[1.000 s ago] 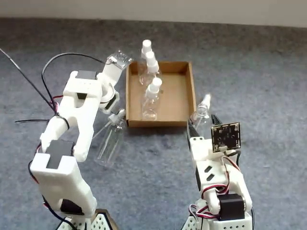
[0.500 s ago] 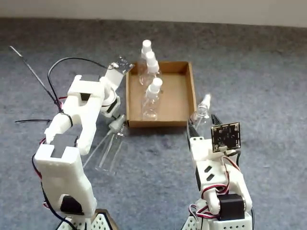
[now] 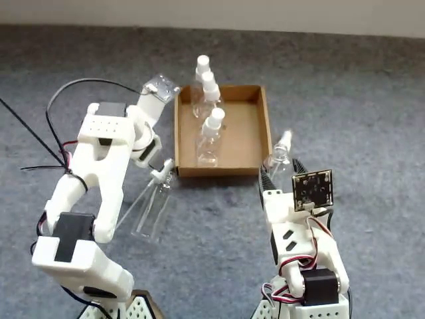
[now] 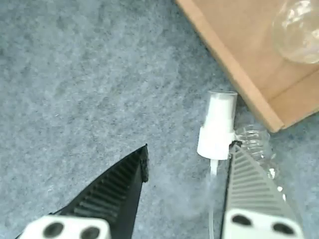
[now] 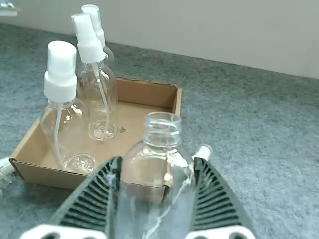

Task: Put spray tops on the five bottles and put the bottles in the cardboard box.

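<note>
Left hand reaching down to loose spray top, capped bottles upright in cardboard box

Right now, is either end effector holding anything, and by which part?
The right end effector grips an uncapped bottle by its body. The left end effector is open, holding nothing.

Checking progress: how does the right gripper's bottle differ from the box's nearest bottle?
The clear plastic held bottle is open-necked, gripped by the right gripper outside the brown cardboard box; the nearest boxed bottle wears a white spray top and stands free inside. Both stand upright.
</note>
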Controlling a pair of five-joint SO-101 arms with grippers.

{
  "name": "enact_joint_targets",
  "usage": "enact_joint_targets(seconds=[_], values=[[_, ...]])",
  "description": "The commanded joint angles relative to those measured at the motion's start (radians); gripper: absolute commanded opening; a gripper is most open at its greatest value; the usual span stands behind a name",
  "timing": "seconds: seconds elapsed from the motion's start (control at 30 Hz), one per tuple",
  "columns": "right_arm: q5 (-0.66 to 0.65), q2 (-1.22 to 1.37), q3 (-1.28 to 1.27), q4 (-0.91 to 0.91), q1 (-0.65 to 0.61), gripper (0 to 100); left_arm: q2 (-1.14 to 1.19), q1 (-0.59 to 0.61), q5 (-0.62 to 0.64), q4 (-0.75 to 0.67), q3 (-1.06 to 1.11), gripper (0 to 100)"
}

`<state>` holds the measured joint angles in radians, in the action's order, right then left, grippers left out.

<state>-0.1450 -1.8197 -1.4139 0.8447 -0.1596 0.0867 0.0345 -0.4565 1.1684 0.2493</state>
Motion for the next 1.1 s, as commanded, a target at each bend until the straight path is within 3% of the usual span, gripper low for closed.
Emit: enact_joint_targets(seconds=[0.0,0.33,0.53,0.73,0.97,1.07], values=[[-0.009,-0.004,0.061,0.001,0.008,0.4,-0.053,-0.044,-0.005,-0.072,0.051,25],[-0.008,-0.004,0.061,0.001,0.008,0.4,-0.050,-0.054,-0.006,-0.239,0.160,25],[-0.008,-0.004,0.061,0.001,0.008,0.4,0.050,-0.054,-0.026,-0.258,0.157,24],[-0.005,-0.010,0.061,0.001,0.008,0.4,0.061,-0.048,-0.026,-0.250,0.151,11],[-0.008,-0.013,0.061,0.001,0.008,0.4,-0.140,0.027,-0.020,-0.241,0.145,9],[-0.012,-0.013,0.061,0.001,0.008,0.4,-0.315,0.050,-0.017,-0.155,0.099,9]])
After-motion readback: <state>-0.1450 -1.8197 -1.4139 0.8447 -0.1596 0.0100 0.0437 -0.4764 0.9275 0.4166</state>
